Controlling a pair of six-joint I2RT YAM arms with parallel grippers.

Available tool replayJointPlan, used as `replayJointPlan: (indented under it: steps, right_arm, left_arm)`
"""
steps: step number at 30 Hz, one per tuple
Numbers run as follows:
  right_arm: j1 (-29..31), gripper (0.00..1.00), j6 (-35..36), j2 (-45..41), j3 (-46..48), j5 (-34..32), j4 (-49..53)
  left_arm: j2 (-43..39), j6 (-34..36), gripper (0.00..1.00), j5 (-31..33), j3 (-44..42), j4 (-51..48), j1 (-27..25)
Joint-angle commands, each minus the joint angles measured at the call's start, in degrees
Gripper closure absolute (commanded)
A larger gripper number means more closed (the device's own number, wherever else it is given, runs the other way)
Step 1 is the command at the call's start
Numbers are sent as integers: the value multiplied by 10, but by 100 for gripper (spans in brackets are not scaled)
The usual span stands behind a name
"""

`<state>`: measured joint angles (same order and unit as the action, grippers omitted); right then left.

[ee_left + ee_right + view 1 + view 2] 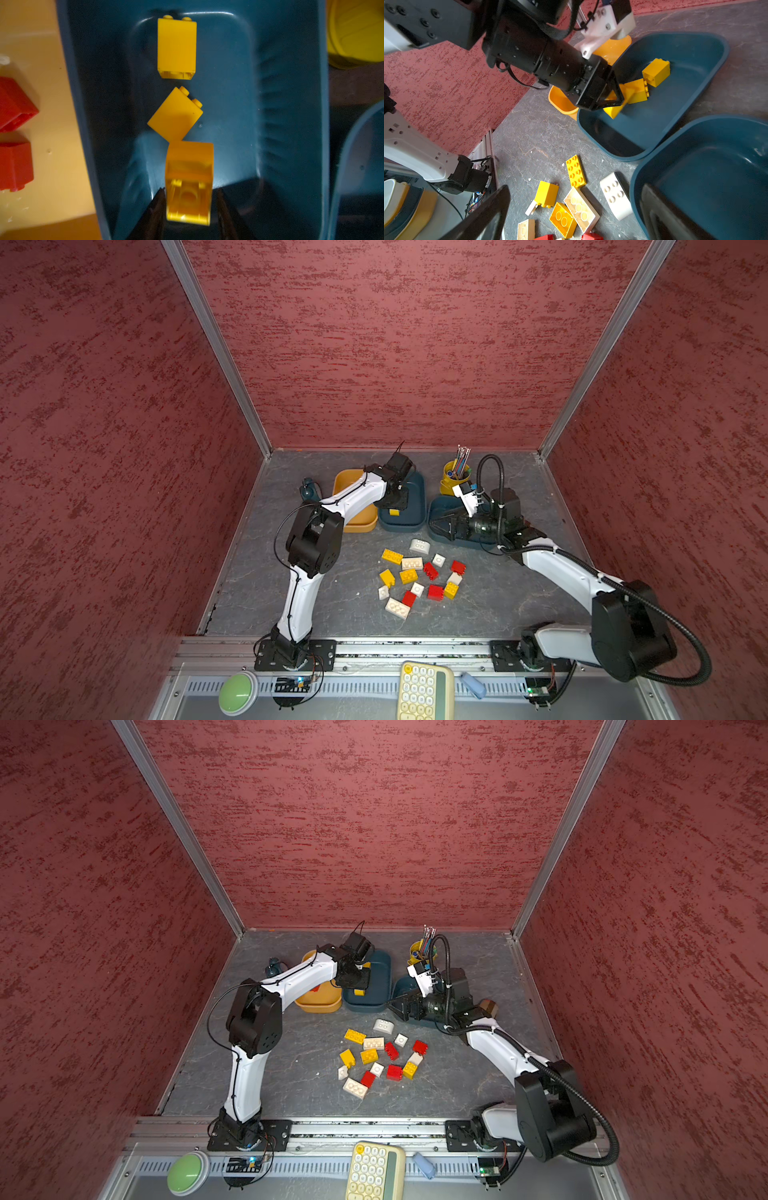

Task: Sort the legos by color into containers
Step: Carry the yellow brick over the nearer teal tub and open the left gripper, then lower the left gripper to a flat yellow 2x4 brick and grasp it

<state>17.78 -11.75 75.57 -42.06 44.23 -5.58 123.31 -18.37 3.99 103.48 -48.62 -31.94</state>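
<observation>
My left gripper (395, 506) (190, 190) hangs over the middle teal container (415, 506) (291, 104). A blurred yellow lego (189, 182) (614, 110) sits loose between its slightly parted jaws, with a gap on one side. Two yellow legos (176, 47) (175, 115) lie on this tub's floor. Two red legos (14, 104) lie in the orange-yellow container (361, 524). My right gripper (434, 526) (574, 199) stands wide open and empty over the near left edge of the right teal container (436, 502) (716, 166). Several red, yellow and white legos (419, 576) lie scattered on the table.
A yellow cup of pens (455, 475) stands behind the right tub. A small dark teal object (307, 489) sits left of the orange tub. Past the front rail lie a calculator (424, 691) and a green button (237, 693). Red walls close in three sides.
</observation>
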Motion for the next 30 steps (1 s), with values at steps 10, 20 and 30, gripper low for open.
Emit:
replayJointPlan:
  steps: [10, 20, 30]
  right_arm:
    - [-4, 1, 15, -14, 1, -10, 15]
    - [-4, 1, 12, -26, 17, 10, 21]
    - [-3, 1, 3, -36, 37, 21, 12]
  left_arm:
    - [-46, -3, 36, 55, -15, -29, -19]
    - [-236, -90, 25, 25, -205, -31, -92]
    - [-332, -497, 24, 47, -392, 80, -151]
